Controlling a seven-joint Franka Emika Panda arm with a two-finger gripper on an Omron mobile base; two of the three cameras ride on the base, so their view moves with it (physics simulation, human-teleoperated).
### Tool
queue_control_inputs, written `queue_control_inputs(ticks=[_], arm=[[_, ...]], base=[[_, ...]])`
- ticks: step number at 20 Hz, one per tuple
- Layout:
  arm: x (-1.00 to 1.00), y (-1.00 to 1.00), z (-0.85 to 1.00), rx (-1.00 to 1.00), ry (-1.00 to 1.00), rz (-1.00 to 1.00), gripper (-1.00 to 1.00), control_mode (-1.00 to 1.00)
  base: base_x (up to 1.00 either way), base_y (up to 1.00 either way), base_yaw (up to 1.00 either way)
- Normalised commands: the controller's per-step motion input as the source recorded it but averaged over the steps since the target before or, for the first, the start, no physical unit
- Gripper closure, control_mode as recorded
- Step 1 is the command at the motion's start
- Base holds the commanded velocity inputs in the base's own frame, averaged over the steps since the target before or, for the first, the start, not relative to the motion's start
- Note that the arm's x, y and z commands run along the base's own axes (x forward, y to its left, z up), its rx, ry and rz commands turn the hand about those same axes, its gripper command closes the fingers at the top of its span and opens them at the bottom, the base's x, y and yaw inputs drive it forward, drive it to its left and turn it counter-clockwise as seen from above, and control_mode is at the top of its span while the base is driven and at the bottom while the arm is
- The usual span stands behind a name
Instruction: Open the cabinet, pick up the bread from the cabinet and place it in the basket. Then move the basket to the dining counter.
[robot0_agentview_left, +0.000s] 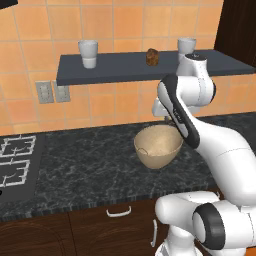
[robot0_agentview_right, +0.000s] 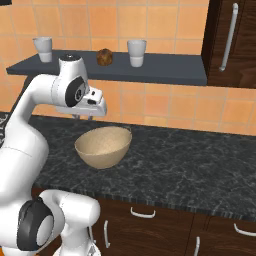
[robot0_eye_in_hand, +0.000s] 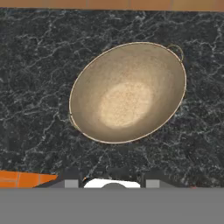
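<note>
The bread (robot0_agentview_left: 152, 57) (robot0_agentview_right: 104, 57), a small dark-brown lumpy loaf, sits on the dark wall shelf (robot0_agentview_left: 125, 74) between two white cups. Below it the tan basket (robot0_agentview_left: 157, 158) (robot0_agentview_right: 102, 158) stands upright on the black granite worktop, nothing inside. In the hand view the basket (robot0_eye_in_hand: 127, 105) lies straight below, pale speckled inside showing, a small loop handle on its rim. My gripper (robot0_agentview_right: 84, 116) (robot0_eye_in_hand: 113, 181) hangs above the basket's near-left rim, pointing down, open, holding nothing. The dining counter is out of view.
White cups (robot0_agentview_right: 43, 48) (robot0_agentview_right: 136, 52) flank the bread on the shelf. A dark wood cabinet (robot0_agentview_right: 230, 40) with a long handle stands shut at the upper right. A stove (robot0_agentview_left: 15, 160) lies at the worktop's left; wall sockets (robot0_agentview_left: 52, 92) sit under the shelf.
</note>
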Motion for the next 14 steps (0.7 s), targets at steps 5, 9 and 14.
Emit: queue_control_inputs(ticks=[5, 9, 14], arm=[[-0.58, 0.16, 0.00, 0.00, -0.02, 0.11, -1.00, -1.00], [-0.29, 0.06, 0.52, 0.00, -0.25, 0.00, -1.00, -1.00], [0.01, 0.00, 0.60, 0.02, -0.29, -0.11, -1.00, -1.00]], base=[[0.00, 0.00, 0.00], [0.00, 0.00, 0.00], [0.00, 0.00, 0.00]])
